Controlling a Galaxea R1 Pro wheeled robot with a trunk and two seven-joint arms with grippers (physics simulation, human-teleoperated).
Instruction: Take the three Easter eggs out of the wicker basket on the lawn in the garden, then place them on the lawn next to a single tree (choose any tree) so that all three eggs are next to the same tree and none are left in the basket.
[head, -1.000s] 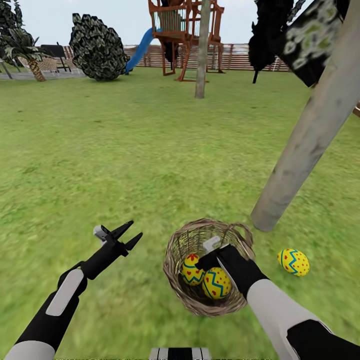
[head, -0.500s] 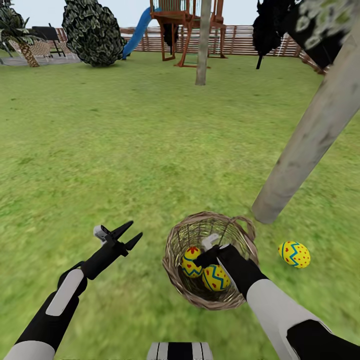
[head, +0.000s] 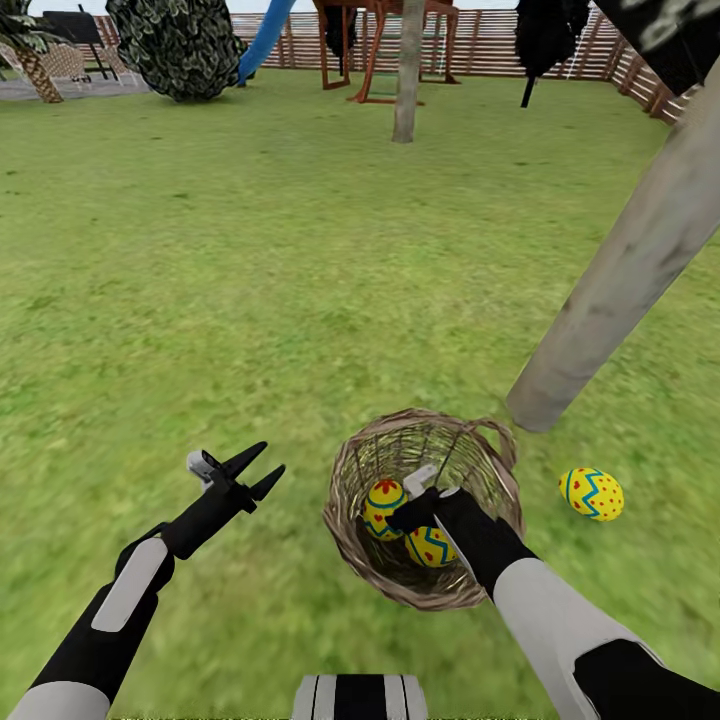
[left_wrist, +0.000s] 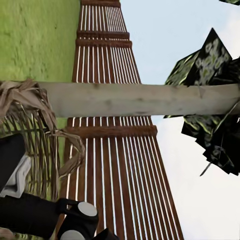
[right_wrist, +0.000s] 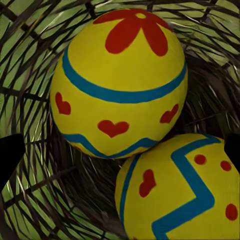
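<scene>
Head view: right gripper (head: 422, 497) reaches down inside the wicker basket (head: 350, 520), which stands on the lawn (head: 250, 300).
Right gripper state: fingers sit just above the two eggs; from the right wrist view only dark fingertip edges show at either side, so they look parted, with nothing pinched between them.
Egg with flower and hearts (head: 383, 507): in the basket, directly beneath the right gripper's tips; in the right wrist view (right_wrist: 120, 80) it lies straight ahead of the fingers.
Zigzag egg in basket (head: 430, 546): touching the first egg, closer to the right wrist, partly under the forearm; also seen at (right_wrist: 185, 192).
Third egg (head: 591, 494): on the grass outside the basket, off to the right gripper's outer side, near the base of the tree trunk (head: 620, 270).
Left gripper (head: 255, 472): held over bare grass, well apart from the basket, fingers spread wide, holding nothing.
Fence (left_wrist: 112, 170): beyond the trunk in the left wrist view.
</scene>
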